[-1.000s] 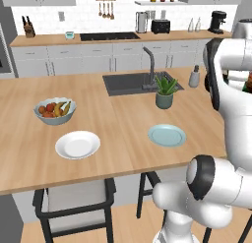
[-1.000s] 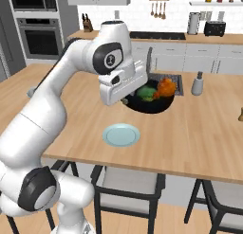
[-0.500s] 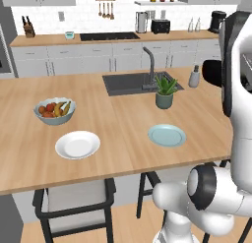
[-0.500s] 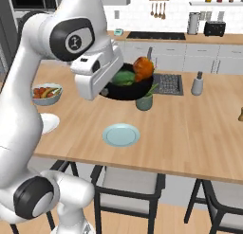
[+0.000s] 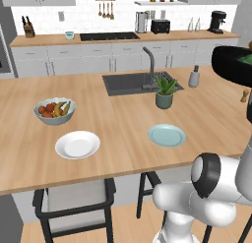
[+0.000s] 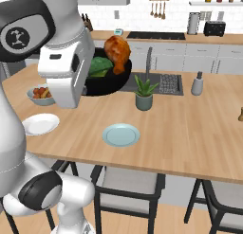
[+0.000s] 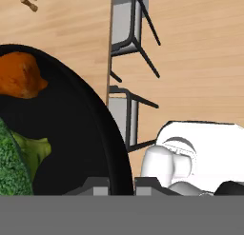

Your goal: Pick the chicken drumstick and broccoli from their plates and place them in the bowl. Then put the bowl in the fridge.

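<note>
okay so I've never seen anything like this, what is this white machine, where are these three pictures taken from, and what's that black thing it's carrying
It is a white robot arm on a driving base, in a simulated kitchen. Two pictures come from cameras on the base, looking over the wooden counter from the left and from the right. The third comes from a camera on the hand. The gripper is shut on the rim of a black bowl, held up in the air above the counter. In the bowl lie a chicken drumstick and broccoli. On the counter lie a white plate and a pale blue-green plate, both bare, a fruit bowl and a potted plant.
</note>
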